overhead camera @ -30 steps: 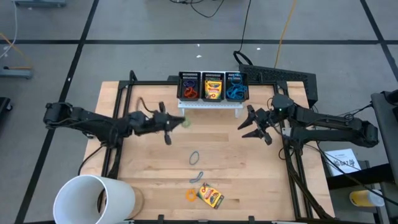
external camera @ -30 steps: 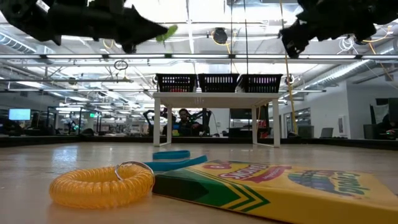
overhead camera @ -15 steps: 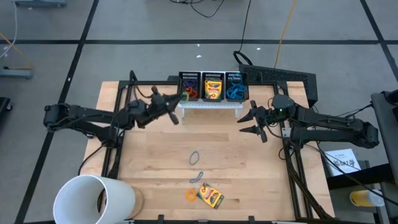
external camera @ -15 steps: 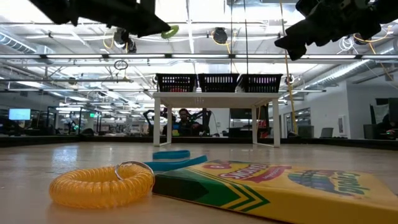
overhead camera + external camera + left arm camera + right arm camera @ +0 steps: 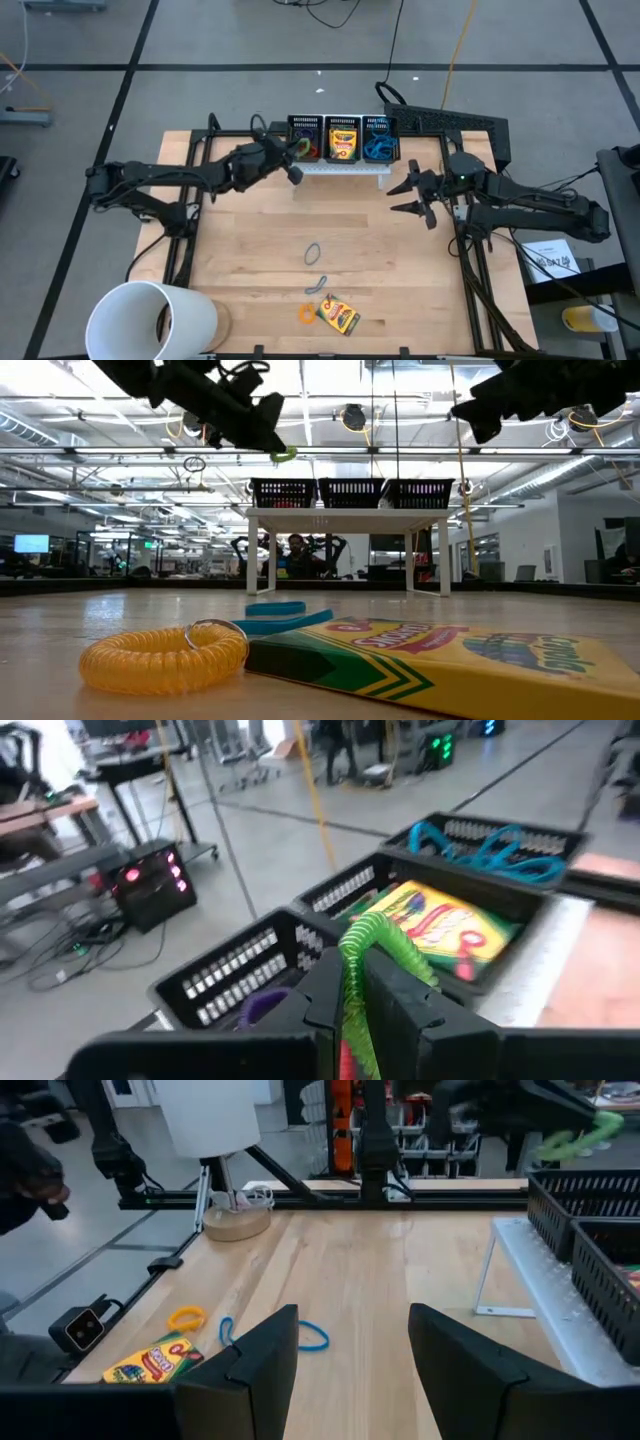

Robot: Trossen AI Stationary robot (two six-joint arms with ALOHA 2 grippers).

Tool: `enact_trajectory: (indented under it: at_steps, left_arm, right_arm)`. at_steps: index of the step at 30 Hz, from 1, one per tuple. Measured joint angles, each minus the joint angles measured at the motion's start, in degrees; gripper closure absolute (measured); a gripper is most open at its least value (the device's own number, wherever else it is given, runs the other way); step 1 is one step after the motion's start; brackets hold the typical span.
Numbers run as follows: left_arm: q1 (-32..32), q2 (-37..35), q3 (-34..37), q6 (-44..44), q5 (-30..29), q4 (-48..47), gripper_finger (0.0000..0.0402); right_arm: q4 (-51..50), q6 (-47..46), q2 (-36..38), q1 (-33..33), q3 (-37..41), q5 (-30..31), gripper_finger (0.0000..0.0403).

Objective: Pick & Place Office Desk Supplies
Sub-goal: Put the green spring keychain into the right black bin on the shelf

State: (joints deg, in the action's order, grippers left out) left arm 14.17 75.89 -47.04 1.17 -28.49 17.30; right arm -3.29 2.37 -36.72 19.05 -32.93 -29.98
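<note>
My left gripper [image 5: 293, 162] is shut on a green coiled band [image 5: 378, 942] and hovers at the front rim of the left black mesh bin [image 5: 305, 140], which holds red, orange and purple loops. The middle bin [image 5: 342, 140] holds a crayon box and the right bin [image 5: 378, 141] holds blue loops. Near the table's front edge another crayon box [image 5: 339, 316], an orange coil [image 5: 306, 313] and two bluish loops [image 5: 314, 253] lie flat. At the right, my right gripper [image 5: 407, 197] hangs open above the table with nothing between its fingers. My left gripper pinches the green coiled band's lower stretch [image 5: 352, 1005] between its two fingers. They reach nearly level, slanting from the table's left toward the bins. The rest of the band arches out past the fingertips [image 5: 285, 455], lifted clear of table and bin.
The three bins stand on a small white shelf [image 5: 340, 168] at the far edge. A large white cup [image 5: 150, 320] lies at the near left corner. Black frame rails [image 5: 185, 215] run along the table's left and right sides. Bare wood lies between the shelf and the loose items.
My left gripper has carried the green band up and toward the far edge, to the left bin's front rim, and has tipped from pointing downward to nearly level. The band stays in its fingers, clear of the table.
</note>
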Motion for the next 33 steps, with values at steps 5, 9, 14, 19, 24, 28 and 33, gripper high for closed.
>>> enact_trajectory:
  at_steps: [5, 9, 14, 19, 24, 28, 33]
  left_arm:
    - [3.8, 2.0, -1.8, -4.5, 0.3, -3.5, 0.0366]
    - [6.5, 3.0, -2.9, -8.6, 1.0, -3.5, 0.0366]
    - [8.1, 3.8, -3.2, -12.1, 1.6, -3.7, 0.0366]
    - [8.3, 3.8, -3.3, -12.5, 1.6, -3.5, 0.0366]
    - [8.3, 3.8, -3.3, -12.6, 4.9, -3.2, 0.0366]
    - [8.2, 3.8, -3.3, -12.7, 6.1, -3.3, 0.0366]
    - [8.3, 3.8, -3.3, -13.7, 6.1, -3.3, 0.0366]
  right_arm:
    - [-3.6, 0.3, 3.3, 0.0, 0.0, 0.2, 0.0222]
    - [-4.8, 0.3, 4.3, 0.0, 0.0, 0.2, 0.0222]
    - [-5.2, 0.3, 4.3, 0.0, 0.0, 0.2, 0.0222]
    - [-5.1, 0.3, 4.3, 0.0, 0.0, 0.2, 0.0222]
    - [-5.2, 0.3, 4.3, 0.0, 0.0, 0.2, 0.0222]
    - [-5.1, 0.3, 4.3, 0.0, 0.0, 0.2, 0.0222]
    - [-5.1, 0.3, 4.3, 0.0, 0.0, 0.3, 0.0222]
